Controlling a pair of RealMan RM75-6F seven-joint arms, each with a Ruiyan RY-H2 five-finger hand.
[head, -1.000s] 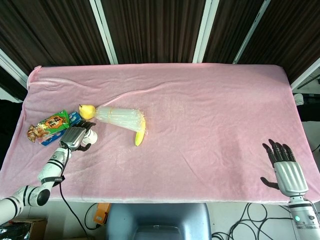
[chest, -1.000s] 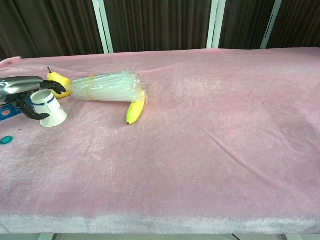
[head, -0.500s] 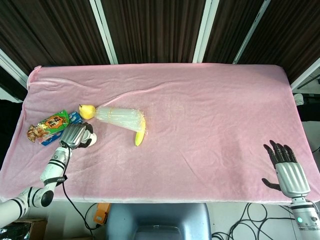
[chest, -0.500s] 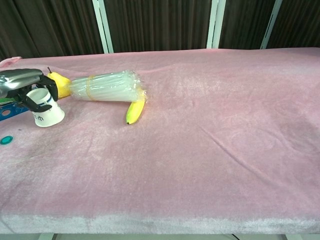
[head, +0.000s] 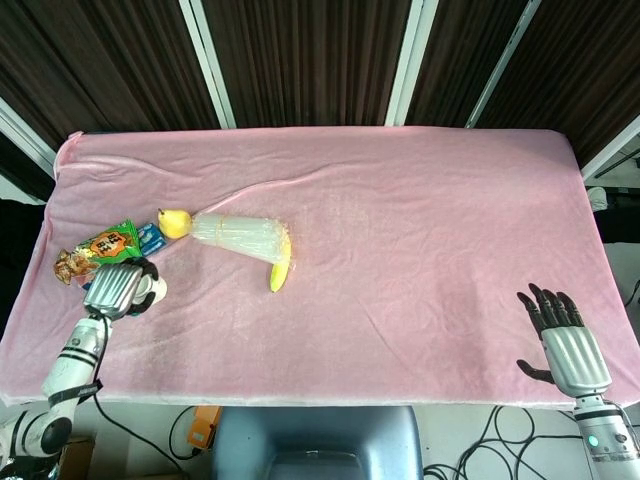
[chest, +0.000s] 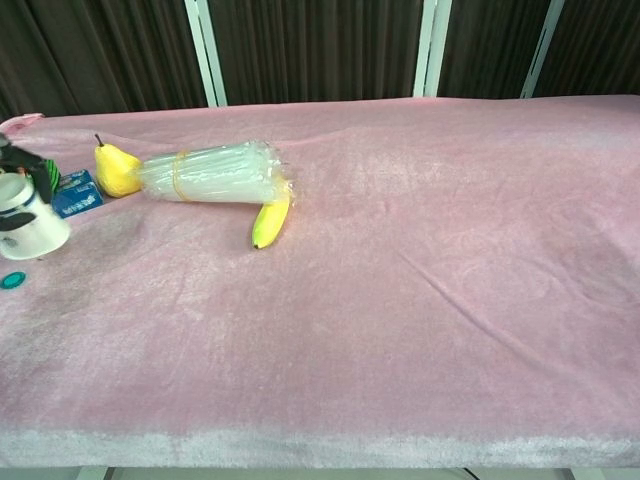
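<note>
Now left hand (head: 118, 288) grips white cup (chest: 28, 220).

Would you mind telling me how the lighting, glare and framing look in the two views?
Head view: even light, soft shadows; slight glare on the plastic sleeve; the right hand sits sharp near the frame's bottom edge. Chest view: the white cup and the left hand holding it are cut off by the left edge.

I can read nothing here. The snack packet (head: 97, 249) beside my left hand (head: 118, 288) carries large printed characters, too small and blurred to make out. The white cup (chest: 27, 221) in my fingers shows only a dark band.
</note>
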